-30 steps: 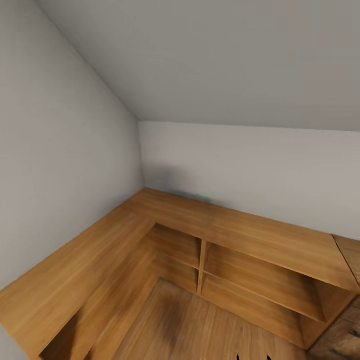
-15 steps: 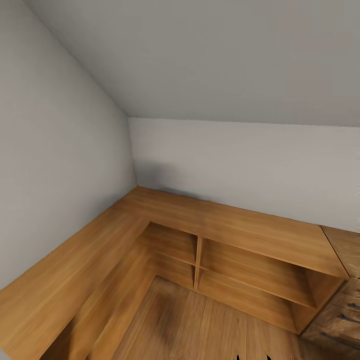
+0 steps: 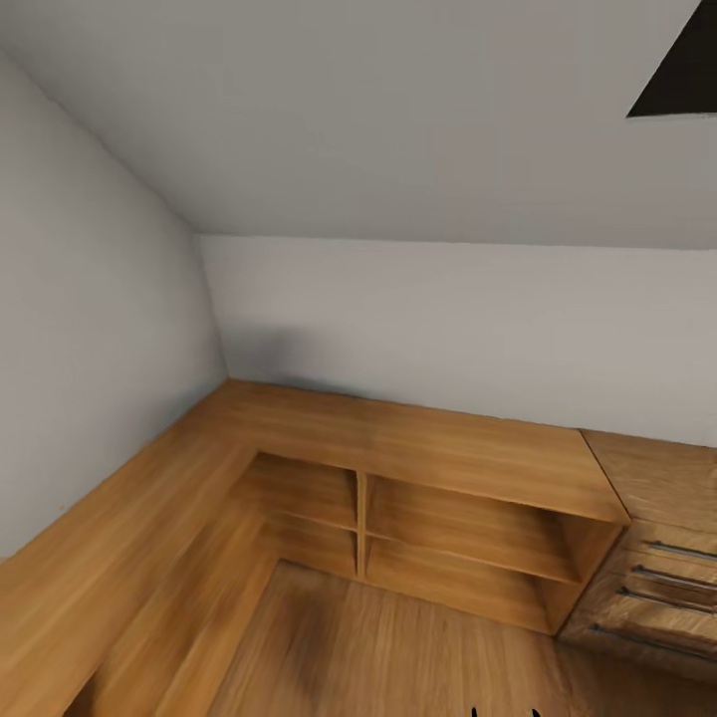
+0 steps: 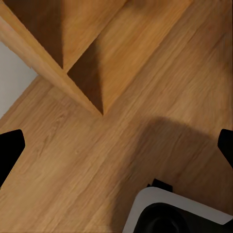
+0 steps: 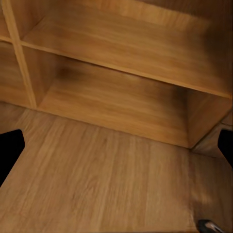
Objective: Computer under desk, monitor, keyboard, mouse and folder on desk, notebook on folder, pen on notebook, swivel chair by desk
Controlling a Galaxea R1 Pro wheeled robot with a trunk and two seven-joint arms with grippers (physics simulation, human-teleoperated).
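Note:
The computer, monitor, keyboard, mouse, folder, notebook, pen and desk are all out of view. My left gripper [image 4: 116, 150] hangs open over wooden floor, its black fingertips [image 4: 9, 145] far apart with nothing between them. My right gripper [image 5: 116, 150] is open too, above the floor in front of a low wooden shelf. Both of its fingertips [image 5: 9, 145] show at the picture's edges.
An L-shaped wooden shelf unit [image 3: 398, 438] with open compartments fills the room's corner under grey walls. A low wooden drawer cabinet [image 3: 657, 578] adjoins it on the right. A dark shape [image 3: 682, 70] sits high on the right. My white-and-black base [image 4: 174, 213] stands on the wooden floor [image 3: 398, 657].
The camera has turned to the right: the corner and shelf unit slid left in the picture, more of the drawer cabinet came in, and the dark shape appeared at top right.

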